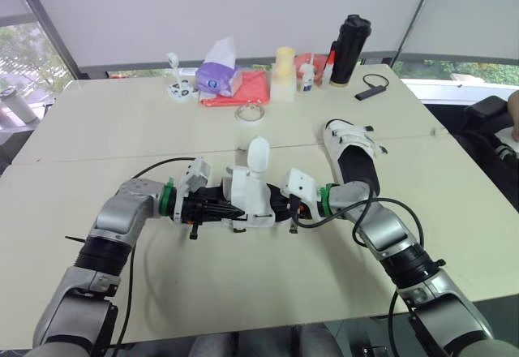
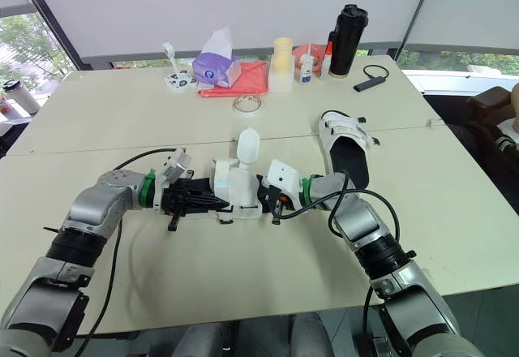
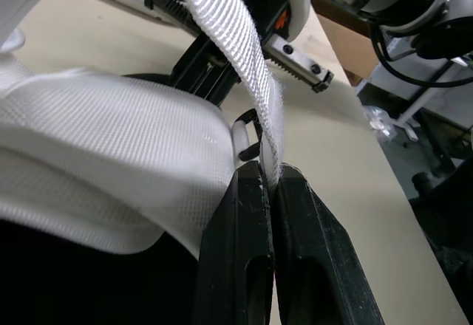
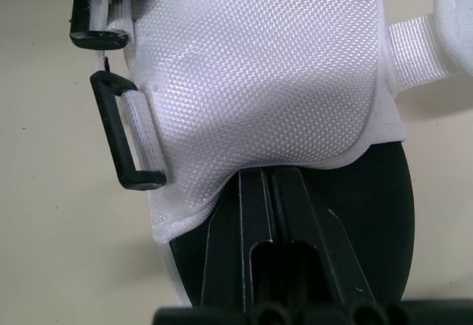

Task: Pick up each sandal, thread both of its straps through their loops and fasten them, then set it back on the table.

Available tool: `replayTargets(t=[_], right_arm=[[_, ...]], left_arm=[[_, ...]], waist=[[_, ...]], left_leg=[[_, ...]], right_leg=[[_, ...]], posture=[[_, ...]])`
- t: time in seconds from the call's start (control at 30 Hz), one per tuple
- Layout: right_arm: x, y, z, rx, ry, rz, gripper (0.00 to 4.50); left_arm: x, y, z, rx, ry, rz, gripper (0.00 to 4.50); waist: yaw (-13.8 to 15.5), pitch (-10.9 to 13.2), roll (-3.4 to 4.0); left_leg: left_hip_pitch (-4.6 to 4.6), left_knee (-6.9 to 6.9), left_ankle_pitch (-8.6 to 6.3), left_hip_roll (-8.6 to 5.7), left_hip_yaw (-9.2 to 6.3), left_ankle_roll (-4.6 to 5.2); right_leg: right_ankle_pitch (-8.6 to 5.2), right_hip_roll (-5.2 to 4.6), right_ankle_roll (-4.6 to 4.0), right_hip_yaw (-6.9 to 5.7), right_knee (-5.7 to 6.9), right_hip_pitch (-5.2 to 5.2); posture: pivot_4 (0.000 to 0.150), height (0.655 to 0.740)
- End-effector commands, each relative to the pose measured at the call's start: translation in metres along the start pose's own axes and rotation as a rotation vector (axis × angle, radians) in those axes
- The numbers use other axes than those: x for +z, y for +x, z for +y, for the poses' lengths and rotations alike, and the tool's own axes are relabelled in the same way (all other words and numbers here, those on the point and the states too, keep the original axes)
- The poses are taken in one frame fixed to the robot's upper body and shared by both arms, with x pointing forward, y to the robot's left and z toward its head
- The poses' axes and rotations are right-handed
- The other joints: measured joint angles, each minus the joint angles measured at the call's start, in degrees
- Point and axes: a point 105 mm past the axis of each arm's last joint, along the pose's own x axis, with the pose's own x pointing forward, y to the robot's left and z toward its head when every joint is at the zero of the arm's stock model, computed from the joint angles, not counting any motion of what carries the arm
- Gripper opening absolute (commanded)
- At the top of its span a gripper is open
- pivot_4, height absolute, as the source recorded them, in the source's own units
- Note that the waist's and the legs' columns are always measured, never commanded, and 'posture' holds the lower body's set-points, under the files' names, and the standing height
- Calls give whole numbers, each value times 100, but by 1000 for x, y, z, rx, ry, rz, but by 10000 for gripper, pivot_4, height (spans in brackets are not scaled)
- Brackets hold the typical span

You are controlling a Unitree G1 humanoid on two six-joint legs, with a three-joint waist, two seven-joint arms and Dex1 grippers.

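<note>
The white mesh-fabric sandal point(image 4: 259, 81) shows a fine dotted weave over a black sole, its white webbing strap point(image 3: 222, 15) is ribbed, its rectangular plastic loop point(image 4: 112, 129) black, the flat worktop point(image 1: 122, 130) plain beige.

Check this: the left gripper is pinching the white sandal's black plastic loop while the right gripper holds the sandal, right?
No. The left wrist view shows the left gripper pinching the white woven strap, not the black plastic loop. The right gripper does hold the white mesh sandal.

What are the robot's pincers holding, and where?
Left pincer pinches the white strap of the sandal; right pincer grips its white upper by the edge.
</note>
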Motion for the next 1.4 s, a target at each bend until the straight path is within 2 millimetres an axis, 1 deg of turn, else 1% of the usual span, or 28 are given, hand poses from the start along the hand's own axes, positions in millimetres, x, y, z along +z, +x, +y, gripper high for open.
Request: replayTargets(t=[0.03, 0.07, 0.1, 0.17, 0.2, 0.27, 0.47, 0.53, 0.6, 0.67, 0.8, 0.97, 1.03, 1.2, 1.4], right_arm=[[-18, 3, 5, 18, 32, 70, 0], [-18, 4, 5, 18, 31, 70, 0], [-18, 4, 5, 19, 31, 70, 0], [-18, 4, 5, 21, 30, 69, 0], [-17, 4, 6, 22, 30, 69, 0], [-18, 4, 5, 21, 30, 69, 0], [-18, 5, 7, 23, 30, 70, 0], [-18, 5, 7, 25, 31, 68, 0], [-18, 6, 8, 26, 31, 67, 0], [-18, 6, 8, 26, 30, 66, 0], [-18, 6, 8, 27, 28, 68, 0], [-18, 6, 8, 28, 28, 68, 0], [-18, 6, 8, 28, 29, 67, 0], [-18, 6, 7, 28, 28, 68, 0], [-18, 5, 7, 25, 28, 69, 0]], left_arm=[[4, -6, -2, 21, 6, 14, 12574], [5, -6, -3, 23, 12, 10, 19199], [6, -7, -4, 30, 20, 6, 21970], [8, -9, -6, 38, 30, 2, 31992], [8, -11, -9, 32, 29, 3, 36107], [10, -15, -14, 28, 27, 3, 36107], [27, -28, -24, 62, 7, -72, 36107], [32, -35, -29, 82, -2, -104, 36107], [33, -40, -32, 101, 2, -120, 36107], [26, -43, -37, 106, -18, -94, 36107], [5, -46, -48, 97, -83, -39, 36107], [-24, -37, -48, 133, -146, -32, 36107], [-32, -32, -48, 138, -157, -35, 36107], [-39, -18, -44, 150, -160, -51, 36107], [-44, -8, -38, 194, -152, -79, 36107]], waist=[[1, 0, 0], [3, 0, 0], [4, 0, 0], [6, 0, 0], [8, 0, 0], [0, 0, 0], [2, 0, 1], [-4, 0, 1], [-10, 0, 2], [-10, 0, 2], [-4, 1, 3], [6, 0, 2], [6, 0, 3], [8, 0, 3], [9, -1, 3]], left_leg=[[0, 0, 0, 0, 0, 0], [0, 0, 0, 0, 0, 0], [0, 0, 0, 0, 0, 0], [0, 1, 0, 1, 0, 0], [0, 1, 0, 1, 0, 0], [0, 1, 0, 4, -1, 0], [0, 0, 0, 6, -10, 0], [0, 0, 0, 7, -10, 0], [0, -1, 0, 9, -13, 0], [0, -3, 0, 9, -14, 0], [1, -3, 0, 9, -12, -1], [0, -3, -7, 14, -13, -11], [0, -3, -7, 14, -13, -12], [0, -3, -6, 14, -13, -10], [0, -3, -6, 14, -12, -10]], right_leg=[[0, 0, 0, 0, 0, 0], [0, 0, 0, 0, 0, 0], [0, 0, 0, 0, 0, 1], [0, 0, -1, 0, 0, 1], [0, 0, -1, 0, 0, 1], [0, 0, -1, 0, 1, 1], [-1, -1, -2, 0, 0, 0], [-1, -1, -2, 0, 0, 0], [-1, -1, -2, 2, 1, -2], [-1, -2, -2, 3, 1, -4], [-1, -3, -4, 4, -1, -3], [-3, -8, -7, 5, -3, -3], [-3, -10, -8, 5, -3, -3], [-3, -10, -9, 5, -3, -4], [-3, -10, -9, 5, -4, -4]], posture=[[1500, 7400], [1500, 7400], [1500, 7400], [1500, 7400], [1500, 7400], [1500, 7400], [1500, 7400], [1500, 7400], [1500, 7400], [1500, 7400], [1500, 7400], [1500, 7400], [1500, 7400], [1500, 7400], [1500, 7400]])
